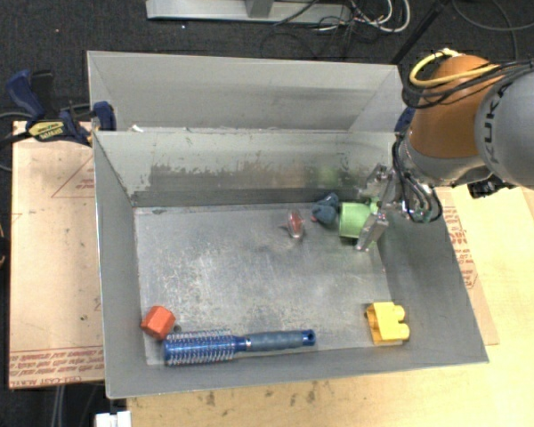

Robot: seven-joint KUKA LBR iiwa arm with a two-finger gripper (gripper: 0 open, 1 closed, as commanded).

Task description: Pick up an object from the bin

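Observation:
My gripper [371, 228] is low in the bin's back right corner, close to the right wall. A light green block [351, 219] lies right against its left side, touching or nearly touching it. Just left of the green block rests a dark blue lump [326, 209]. A small red and silver piece [295, 225] sits a little further left on the bin floor.
A yellow block [387, 322] lies at the front right. Along the front wall there is a blue hairbrush [237, 345], with an orange block [158, 321] at its left end. The arm's orange-covered wrist hangs over the right rim.

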